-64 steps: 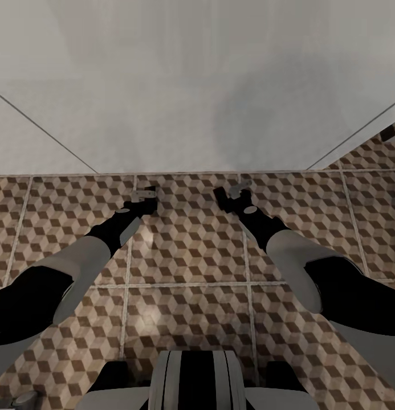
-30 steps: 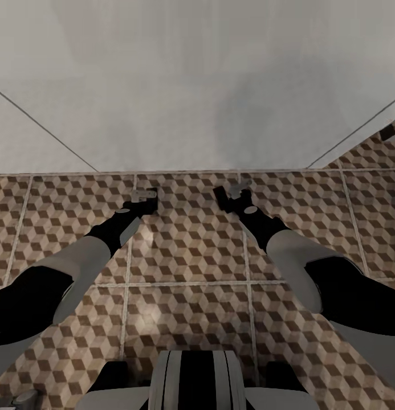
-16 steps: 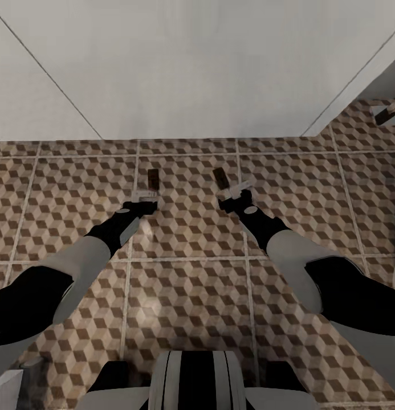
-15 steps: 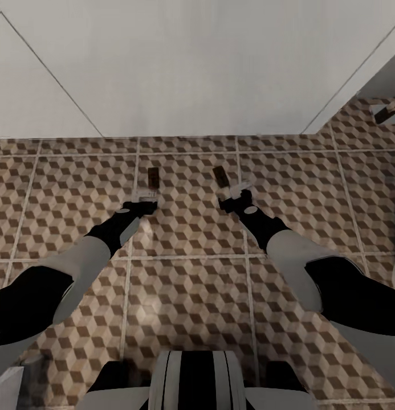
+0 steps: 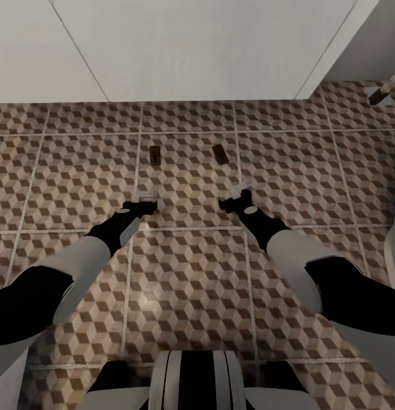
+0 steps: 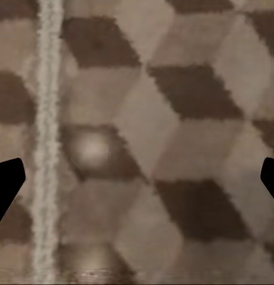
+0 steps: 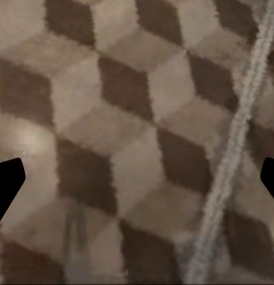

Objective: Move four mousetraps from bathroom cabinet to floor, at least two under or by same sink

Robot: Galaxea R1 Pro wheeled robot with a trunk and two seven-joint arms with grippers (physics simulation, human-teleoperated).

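Brown, beige and white cube tiles on the floor [image 5: 186, 273], with pale grout lines between them. Beyond the tiles in the head view, a big white block [image 5: 197, 51] with a boxy front; cannot tell whether sink or wall.

Lying flat on the floor near the white block: two small tan and dark traps. Left trap [image 5: 155, 155] just out from the block's front edge, apart from it. Right trap [image 5: 220, 154] about equally near the block, a little turned, and well apart from the left one. Both on the same row of tiles. Too small to make out wire or red spot.

Farther from the block than the traps: left gripper [image 5: 146, 198], held low over the floor and pointing down, short of the left trap and not touching it. Likewise right gripper [image 5: 233, 192], short of the right trap and apart from it.

Seen in the left wrist view: dark fingertips [image 6: 6, 184] at both edges, spread wide, with bare tile and a grout line [image 6: 48, 119] between them, gripping nothing. Seen in the right wrist view: fingertips [image 7: 6, 184] spread wide as well, again with only tile and a slanting grout line [image 7: 232, 148] between.

Off the block's far right corner, a small dark and grey thing [image 5: 382, 91]; too unclear to name.
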